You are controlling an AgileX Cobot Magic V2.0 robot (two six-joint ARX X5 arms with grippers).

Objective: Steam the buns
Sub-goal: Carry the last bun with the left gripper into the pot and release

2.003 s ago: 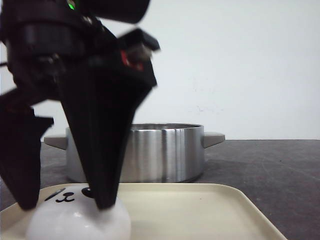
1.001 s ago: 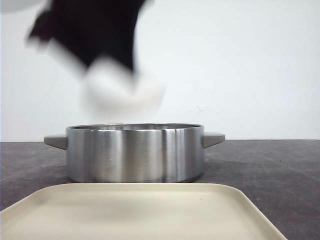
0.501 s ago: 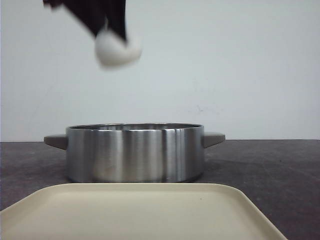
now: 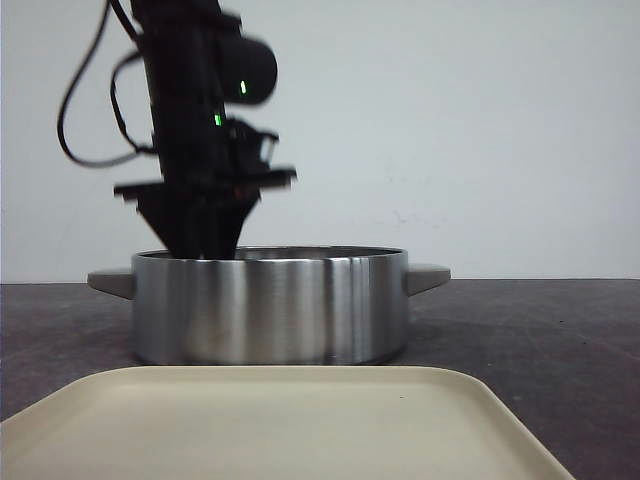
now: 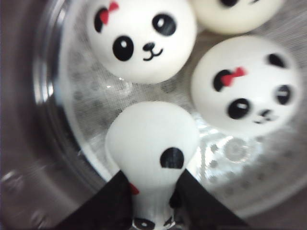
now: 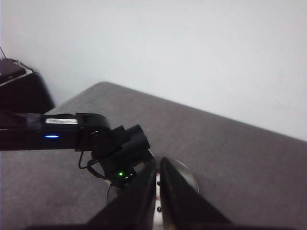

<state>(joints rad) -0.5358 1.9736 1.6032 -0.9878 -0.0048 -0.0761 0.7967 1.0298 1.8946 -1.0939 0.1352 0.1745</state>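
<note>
Down into the steel pot goes the left arm, near vertical over the pot's left half, its gripper dipping just below the rim. The pot sits on the dark table, beyond the far edge of the cream tray at the near edge; open dark surface runs off to the right of both, and the pot's two flat handles stick out left and right.

Inside, it's snug. The left wrist view shows the left gripper clamped on a white panda bun, black fingers pinching its lower part so it bulges out long, stretched away from the jaws toward the middle of the perforated steamer plate. One black eye patch faces the camera, a dab of red shows by the fingers. Whether it touches the plate, I can't tell.

Three more buns are in there: one with a red bow, face up; a second bowed bun beside it, face turned sideways; a third cut off at the frame edge. The held bun sits just beside the first two, with a little bare plate toward the pot wall.

The right gripper hangs high above the table, fingers pressed together, holding nothing.
</note>
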